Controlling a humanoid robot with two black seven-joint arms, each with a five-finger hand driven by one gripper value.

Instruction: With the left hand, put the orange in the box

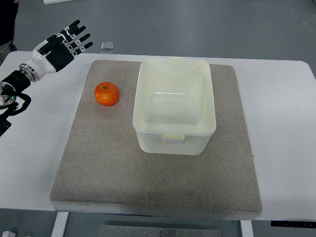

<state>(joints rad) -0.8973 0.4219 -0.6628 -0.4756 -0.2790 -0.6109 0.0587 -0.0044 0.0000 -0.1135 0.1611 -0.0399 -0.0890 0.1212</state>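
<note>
Left hand [63,43] at far-left corner of the table, arm entering from the left edge. Fingers [79,35] stretched out straight and fanned slightly apart, pointing up and to the right. Nothing held, nothing touched; hand sits above the bare white table [286,113], off the mat. Black finger segments with white knuckle parts; white wrist cuff, dark forearm with a small green light near the picture edge.

Right hand not seen.

Orange [107,94] rests on the grey mat [148,182], on its left part, stem dimple facing up. It lies well apart from the hand, nearer the robot and to the right of it. It sits just beside the box's left wall without touching it.

Box [174,143]: white translucent plastic tub, open top, nothing inside, standing on the mat's middle-to-far part. Small latch tab on its near rim.

No brand, label or writing readable on box, orange, mat or hand. A small clear square object [107,46] lies on the floor beyond the table's far edge; too small to identify.
</note>
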